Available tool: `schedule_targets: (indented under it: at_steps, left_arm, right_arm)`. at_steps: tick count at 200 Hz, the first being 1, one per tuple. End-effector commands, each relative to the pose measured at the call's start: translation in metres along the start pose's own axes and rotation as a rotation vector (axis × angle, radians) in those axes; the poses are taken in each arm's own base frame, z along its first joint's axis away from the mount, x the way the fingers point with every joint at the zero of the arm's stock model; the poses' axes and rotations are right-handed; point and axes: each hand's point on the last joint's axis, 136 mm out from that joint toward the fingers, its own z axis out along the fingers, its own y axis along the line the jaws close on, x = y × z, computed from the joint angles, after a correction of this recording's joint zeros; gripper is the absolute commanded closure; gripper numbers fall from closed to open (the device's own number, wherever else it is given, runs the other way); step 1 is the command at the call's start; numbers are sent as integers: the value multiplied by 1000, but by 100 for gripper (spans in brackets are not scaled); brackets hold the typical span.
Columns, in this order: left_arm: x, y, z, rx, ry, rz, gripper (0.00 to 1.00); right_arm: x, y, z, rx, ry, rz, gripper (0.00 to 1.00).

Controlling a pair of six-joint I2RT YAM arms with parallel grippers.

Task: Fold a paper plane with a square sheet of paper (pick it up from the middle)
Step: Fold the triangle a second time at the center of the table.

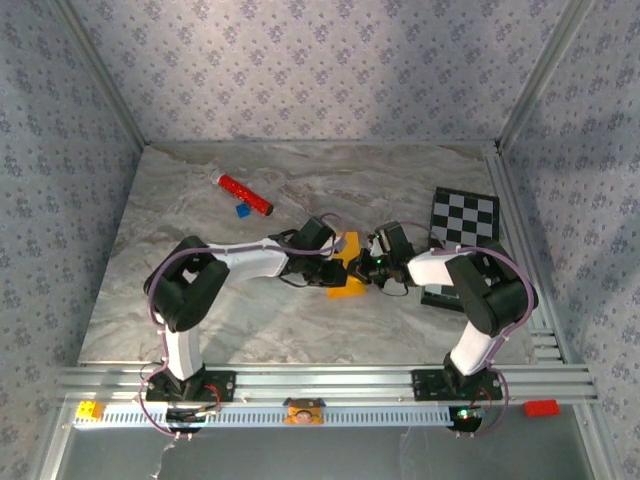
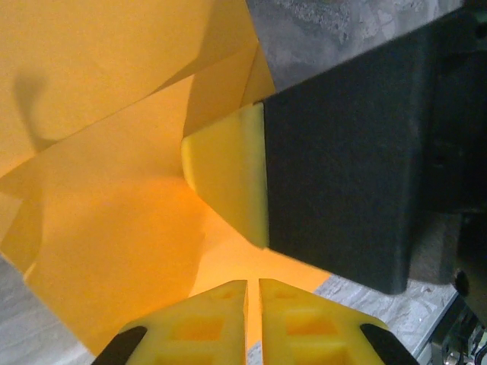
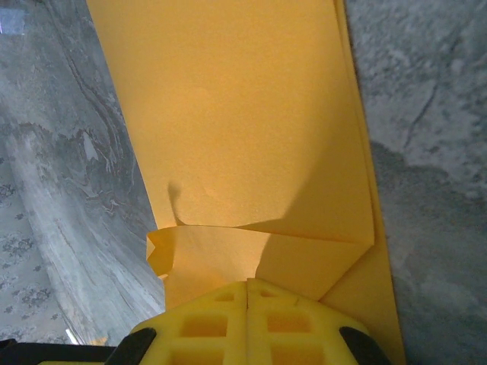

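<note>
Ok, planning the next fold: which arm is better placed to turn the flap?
Probably left: the left tool is slightly open and closing above the paper, while the right tool, shut, presses at the crease.

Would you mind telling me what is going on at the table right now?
Both arms meet mid-table over the square sheet of paper, which is already partly folded, with creased flaps showing. The left gripper is slightly open and empty, and the right gripper looks closed at a fold of it, close together. The red cylinder and the checkered board lie off to the sides, untouched.
</note>
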Motion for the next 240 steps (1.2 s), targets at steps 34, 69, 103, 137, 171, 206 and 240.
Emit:
schedule_targets:
  at_steps: [34,69,103,137,171,206,240]
  left_arm:
    - [4,-3,10,7,48,22,88]
    - [12,4,14,-10,67,18,88]
    - [18,13,16,-36,79,12,95]
    - [21,15,16,-34,78,10,100]
    - [18,13,15,-32,71,19,100]
    - [22,18,16,-51,82,15,100]
    - [29,23,17,-51,90,0,100]
  right_arm:
    - [16,-39,1,134,24,66,100]
    - [17,-41,1,138,24,67,100]
    - [17,-44,1,147,25,72,100]
    - [18,-46,2,153,28,74,100]
    - [17,-47,1,155,26,73,100]
    - [18,-51,1,165,29,75,100]
    - [19,-53,0,172,30,75,100]
